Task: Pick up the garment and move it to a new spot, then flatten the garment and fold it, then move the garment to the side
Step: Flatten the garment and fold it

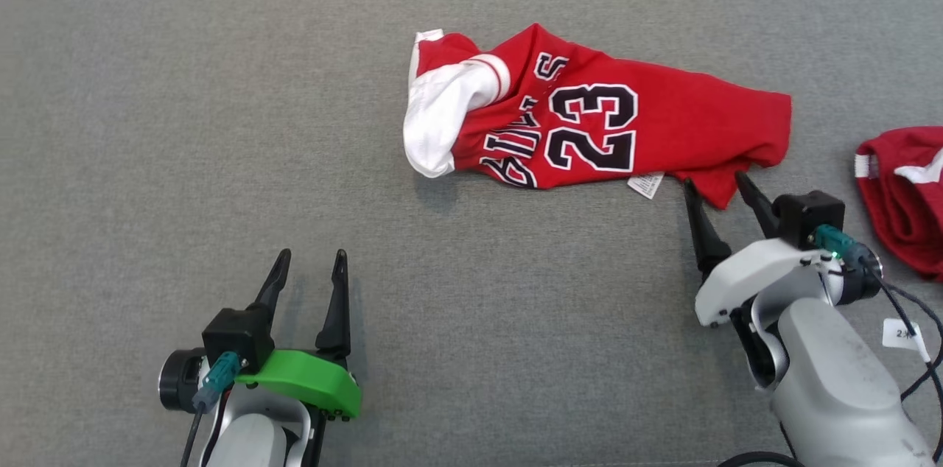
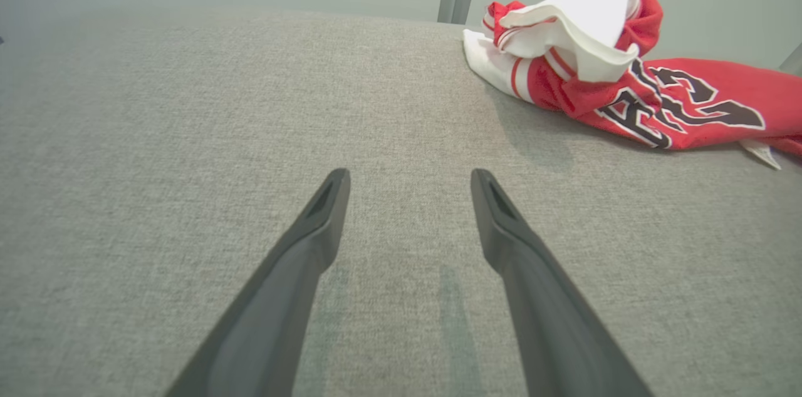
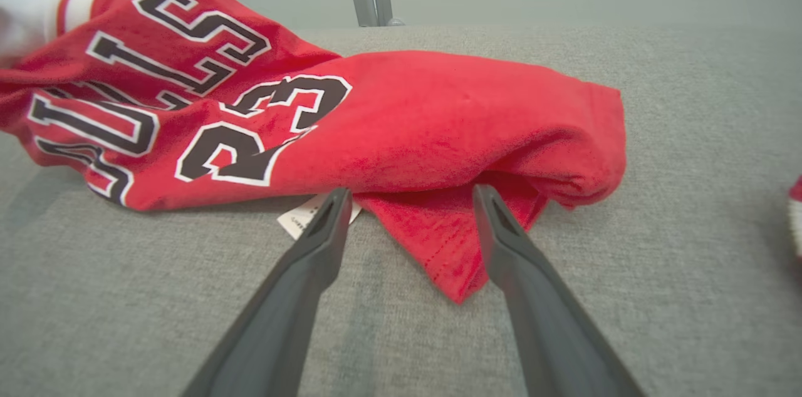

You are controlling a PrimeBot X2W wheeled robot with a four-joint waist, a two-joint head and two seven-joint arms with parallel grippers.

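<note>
The left gripper [image 1: 311, 255] sits at the near left, fingers spread apart, pointing far, holding nothing. The right gripper [image 1: 714, 181] sits at the right, fingers equally spread, angled slightly left, holding nothing. The right forearm [image 1: 832, 371] rises from the near right corner.

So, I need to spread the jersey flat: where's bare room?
Bare grey surface left of the jersey, beyond the left gripper; also between the two grippers. Crowded at right: right gripper, jersey hem, second red garment.
</note>
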